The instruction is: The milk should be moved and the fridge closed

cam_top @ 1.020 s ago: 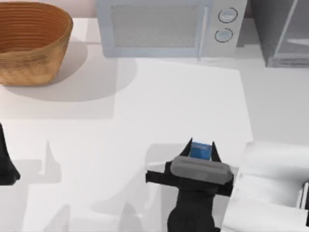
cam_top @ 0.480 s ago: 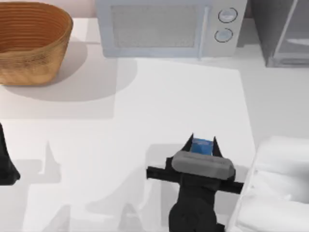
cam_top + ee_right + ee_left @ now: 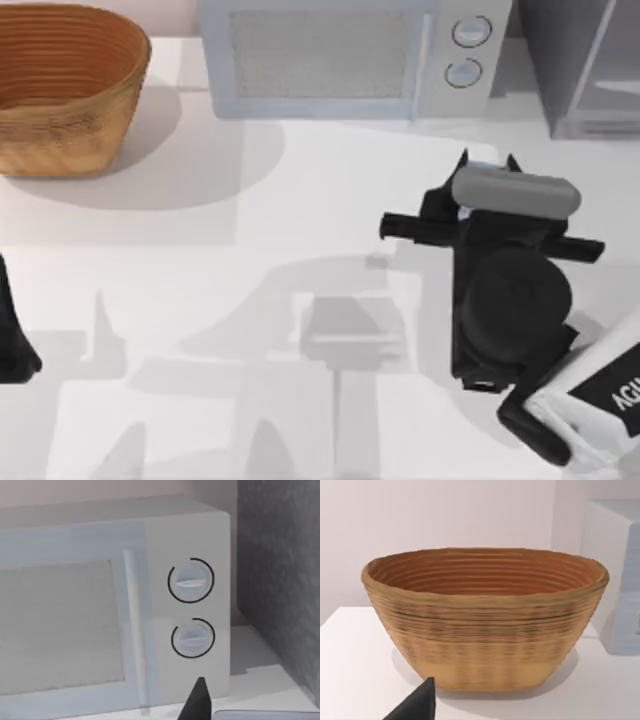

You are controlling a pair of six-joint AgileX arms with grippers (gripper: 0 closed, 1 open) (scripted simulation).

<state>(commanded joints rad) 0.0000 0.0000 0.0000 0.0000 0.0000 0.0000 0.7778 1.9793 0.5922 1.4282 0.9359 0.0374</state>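
At the near right of the surface the right arm reaches in from the corner, a white segment lowest and a round black body above it. Its right gripper points toward the back wall and hangs over the surface in front of the microwave's right end. Two dark fingers stand apart past a grey housing. That housing covers the gap, so I cannot tell whether they pinch the milk or where the milk sits. A broad shadow lies on the surface to the arm's left.

The left arm is parked at the near left edge. One of its dark fingers shows before the basket, and I cannot tell how they are set.

Farther back, the woven basket stands at the far left. The white microwave fills the middle of the back, two round knobs stacked on its right end. The fridge stands in the far right corner, its speckled grey side just beside the microwave.
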